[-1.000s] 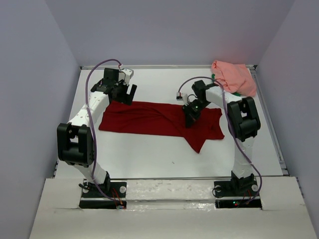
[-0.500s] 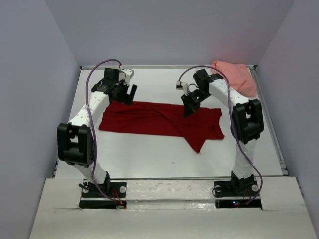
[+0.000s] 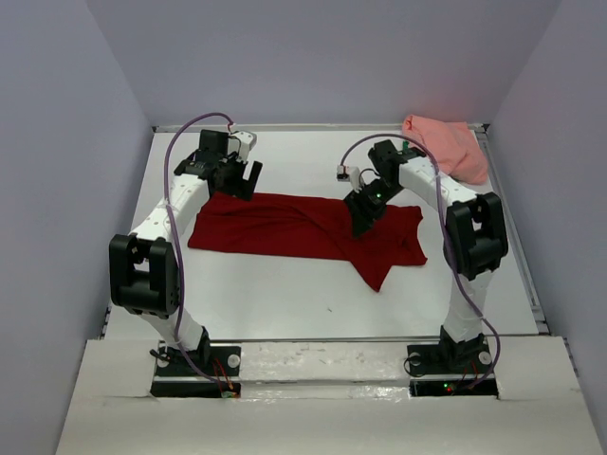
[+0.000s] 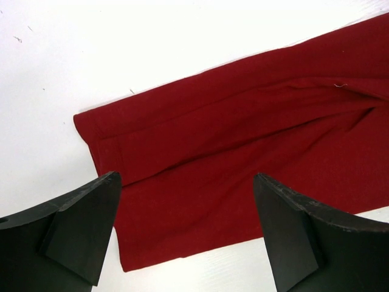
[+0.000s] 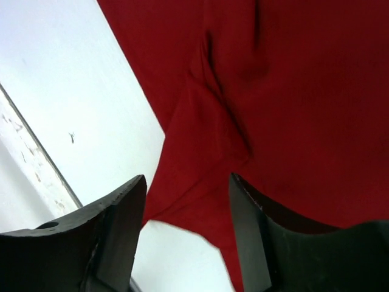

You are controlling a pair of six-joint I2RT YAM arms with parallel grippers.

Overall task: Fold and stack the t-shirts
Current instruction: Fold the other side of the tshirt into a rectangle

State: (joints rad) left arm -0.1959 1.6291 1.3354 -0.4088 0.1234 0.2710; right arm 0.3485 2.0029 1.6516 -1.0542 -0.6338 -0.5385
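A dark red t-shirt [image 3: 285,226] lies spread in a long band across the middle of the table, with a pointed flap towards the front right. My left gripper [image 3: 243,178] hovers open over its far left corner; in the left wrist view the wide jaws of that gripper [image 4: 185,177] frame the shirt's corner [image 4: 243,146] with nothing between them. My right gripper [image 3: 364,214] is open above the shirt's far right part; in the right wrist view this gripper [image 5: 187,177] straddles a wrinkled edge of the red cloth [image 5: 292,91]. A salmon pink t-shirt [image 3: 446,147] lies bunched in the back right corner.
The white table [image 3: 303,294] is walled by grey panels on three sides. A raised rail [image 3: 517,237] runs along the right side. Cables loop above both arms' wrists.
The right gripper was shut and now stands open; it lifted towards the shirt's back edge and then came down a little. The left arm and the red shirt have stayed put.
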